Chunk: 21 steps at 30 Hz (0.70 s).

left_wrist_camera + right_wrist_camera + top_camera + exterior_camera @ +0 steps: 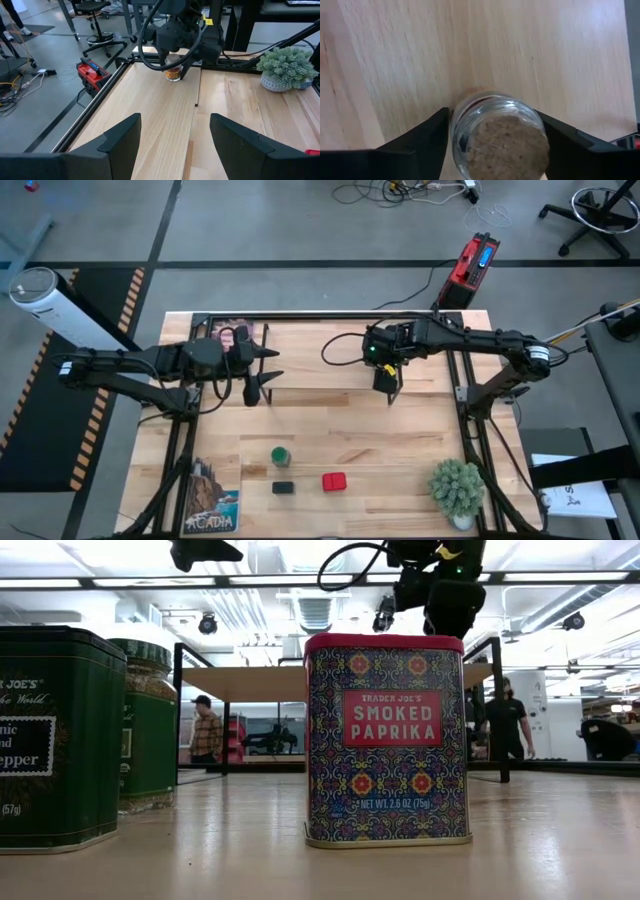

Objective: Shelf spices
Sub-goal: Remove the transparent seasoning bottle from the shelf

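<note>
On the rig, seen from my remote station:

Table (330, 435): big light-wood top; I see both arms reaching in over its far half.

Shelf (320, 355): light-wood board across the far part of the table, on a thin black frame. Both grippers are over it.

Red tin (386, 738): boxy, red lid, label reads "Smoked Paprika", upright on the near part of the table; contents hidden by the metal. From above it sits just right of the dark tin.

Dark olive tin (55, 735): square, upright, closed; label partly cut off, ends in "pepper". I cannot see inside.

Green-lidded jar (281, 455): upright, just beyond the dark tin; through the glass in the low view I see a coarse greenish-brown fill near the top.

Small round jar (499, 137): clear glass, packed with grey-brown powder, over the shelf board. From the left wrist view an orange band shows at its base. I cannot tell whether it touches the wood.

Right gripper (495, 145): fingers clamped on the small round jar, one dark finger pressed to each side of the glass, over the right-centre of the shelf.

Left gripper (172, 145): fingers spread wide with nothing between them, over the left part of the shelf, pointed toward the right arm.

Potted plant (458, 488): near right corner of the table, well apart from the tins.

Picture book (212, 498): flat at the near left corner, "Acadia" on its cover.
</note>
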Motion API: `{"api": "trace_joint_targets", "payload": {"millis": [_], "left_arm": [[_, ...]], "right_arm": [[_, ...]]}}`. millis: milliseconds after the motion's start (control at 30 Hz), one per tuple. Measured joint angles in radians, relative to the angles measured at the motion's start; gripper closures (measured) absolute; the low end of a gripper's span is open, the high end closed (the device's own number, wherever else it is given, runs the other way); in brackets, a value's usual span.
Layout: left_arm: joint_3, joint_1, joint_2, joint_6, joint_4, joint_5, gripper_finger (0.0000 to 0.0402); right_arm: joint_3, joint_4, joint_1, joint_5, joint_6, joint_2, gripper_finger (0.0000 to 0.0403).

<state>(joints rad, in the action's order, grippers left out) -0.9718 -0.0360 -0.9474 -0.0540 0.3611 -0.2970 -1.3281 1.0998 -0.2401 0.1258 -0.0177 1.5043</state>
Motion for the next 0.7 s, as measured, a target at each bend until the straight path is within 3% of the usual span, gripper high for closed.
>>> {"api": "trace_joint_targets", "payload": {"millis": [267, 700], "left_arm": [[0.0, 0.0, 0.0, 0.0, 0.0, 0.0, 0.0176], [0.0, 0.0, 0.0, 0.0, 0.0, 0.0, 0.0176]], "right_arm": [[-0.006, -0.037, -0.001, -0.004, -0.001, 0.001, 0.0215], [-0.008, -0.039, -0.003, -0.027, 0.004, 0.001, 0.0199]]}}
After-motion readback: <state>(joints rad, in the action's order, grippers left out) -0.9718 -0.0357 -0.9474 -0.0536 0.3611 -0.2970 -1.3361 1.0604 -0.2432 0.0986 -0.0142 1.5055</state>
